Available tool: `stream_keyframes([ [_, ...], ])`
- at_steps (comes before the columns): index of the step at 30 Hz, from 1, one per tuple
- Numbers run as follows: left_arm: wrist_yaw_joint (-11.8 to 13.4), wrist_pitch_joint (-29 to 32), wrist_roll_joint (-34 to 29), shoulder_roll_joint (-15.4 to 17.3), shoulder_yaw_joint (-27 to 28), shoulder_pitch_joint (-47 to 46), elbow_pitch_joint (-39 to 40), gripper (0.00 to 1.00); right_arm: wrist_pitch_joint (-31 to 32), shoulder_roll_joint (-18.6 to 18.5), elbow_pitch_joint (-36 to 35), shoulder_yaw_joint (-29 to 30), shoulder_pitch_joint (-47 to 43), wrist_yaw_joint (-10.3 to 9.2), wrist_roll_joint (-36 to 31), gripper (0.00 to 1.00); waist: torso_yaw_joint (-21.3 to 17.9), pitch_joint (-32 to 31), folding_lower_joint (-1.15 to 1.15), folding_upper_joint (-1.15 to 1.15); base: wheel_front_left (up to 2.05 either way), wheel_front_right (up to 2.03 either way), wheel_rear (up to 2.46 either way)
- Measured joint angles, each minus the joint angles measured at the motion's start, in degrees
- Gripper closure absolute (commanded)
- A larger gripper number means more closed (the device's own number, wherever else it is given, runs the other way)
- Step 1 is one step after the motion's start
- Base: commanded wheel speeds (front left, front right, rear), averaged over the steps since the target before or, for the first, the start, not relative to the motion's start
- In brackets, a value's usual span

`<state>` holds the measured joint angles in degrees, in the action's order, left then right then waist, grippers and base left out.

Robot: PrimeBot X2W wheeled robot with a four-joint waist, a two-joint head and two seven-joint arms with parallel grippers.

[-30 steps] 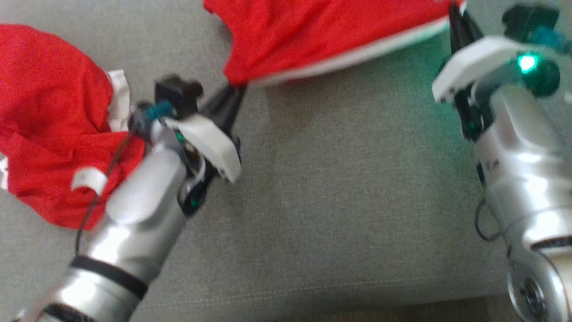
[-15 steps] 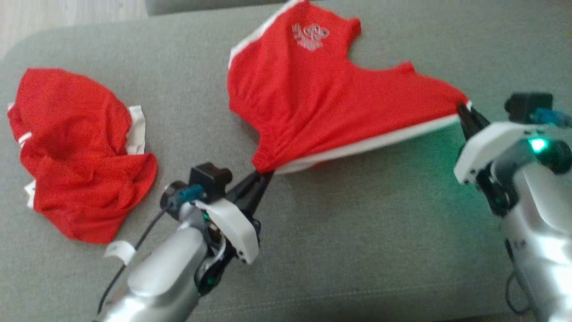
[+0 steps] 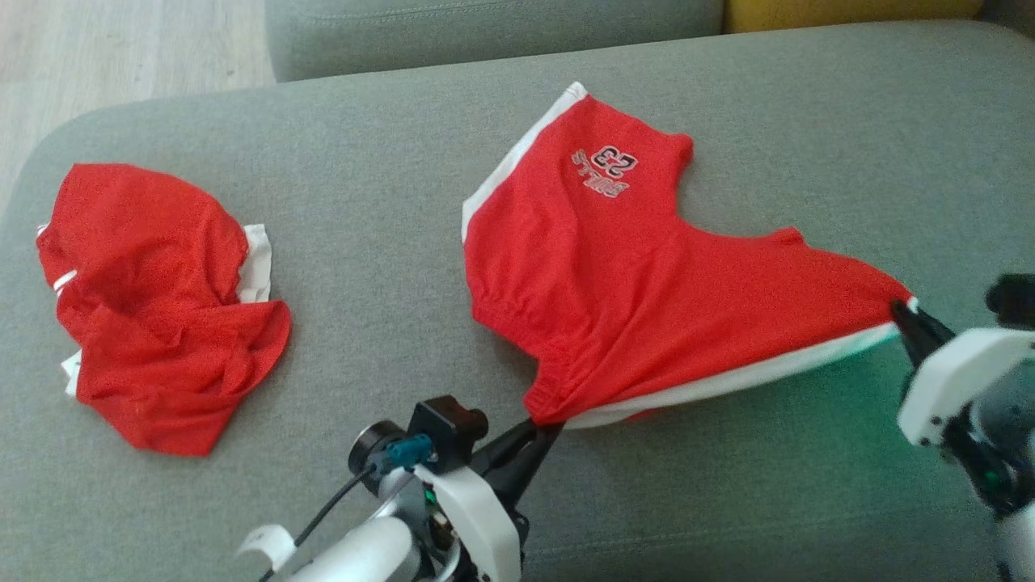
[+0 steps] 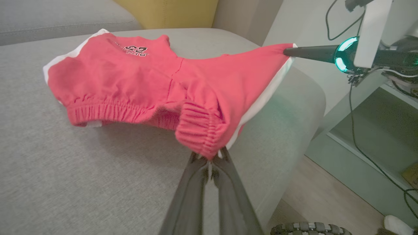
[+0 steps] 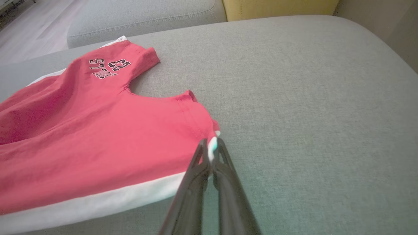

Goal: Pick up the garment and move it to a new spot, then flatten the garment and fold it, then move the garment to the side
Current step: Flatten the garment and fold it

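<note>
**Inspector A:** Stage of the work?

**Inspector B:** Judged early to middle. The pick-up and relocation look done. Flattening is in hand, and folding and the move aside are not yet done.

**Inspector A:** And the grips?

**Inspector B:** The left end effector (image 3: 542, 428), lower centre of the head view, is closed on the elastic waistband corner. The right end effector (image 3: 899, 311), at the right edge, is closed on the white-striped hem corner. Between them the garment (image 3: 647, 299) is pulled taut at centre frame. Its near edge is raised and its far, printed leg rests on the grey cushion (image 3: 687, 501). A second red garment (image 3: 154, 299) lies crumpled at left, well apart.
</note>
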<state>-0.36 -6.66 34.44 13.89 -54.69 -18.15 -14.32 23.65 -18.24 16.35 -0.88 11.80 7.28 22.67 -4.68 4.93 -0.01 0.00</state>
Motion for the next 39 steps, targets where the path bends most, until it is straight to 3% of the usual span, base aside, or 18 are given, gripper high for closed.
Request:
stream_keyframes([
  [7,2.4,0.9,-0.1,0.6,0.7,0.0,5.6,1.00,5.3,1.4,-12.6,5.6,-3.0,0.00,-4.2,1.00,1.1,1.7,0.00,0.00,0.00,0.00,0.00],
  [11,3.0,0.8,-0.1,0.7,2.2,-1.4,5.9,1.00,7.1,1.0,-16.1,5.4,-0.8,0.00,-7.1,1.00,2.4,3.1,0.00,0.00,0.00,0.00,0.00],
  [15,2.9,0.5,0.0,0.3,3.5,-4.6,5.7,1.00,8.7,-0.7,-16.2,2.7,6.9,0.00,-8.9,1.00,4.5,4.9,0.00,0.00,0.00,0.00,0.00],
  [20,2.4,0.0,0.0,-1.2,4.0,-7.6,4.0,1.00,9.1,-3.9,-11.3,-1.9,15.7,0.00,-10.3,1.00,7.2,6.9,0.01,0.00,0.00,0.00,0.00],
  [29,0.0,-0.1,1.9,-5.9,5.2,-14.9,-2.8,1.00,6.8,-6.4,2.3,-9.5,31.9,0.00,-13.0,1.00,11.9,11.8,0.01,0.00,0.00,0.00,0.00],
  [39,-3.1,-0.6,3.0,-9.8,5.4,-24.0,-13.7,1.00,0.7,-6.2,17.6,-15.9,44.6,0.00,-16.3,1.00,15.7,18.6,0.02,0.00,0.00,0.00,0.00],
])
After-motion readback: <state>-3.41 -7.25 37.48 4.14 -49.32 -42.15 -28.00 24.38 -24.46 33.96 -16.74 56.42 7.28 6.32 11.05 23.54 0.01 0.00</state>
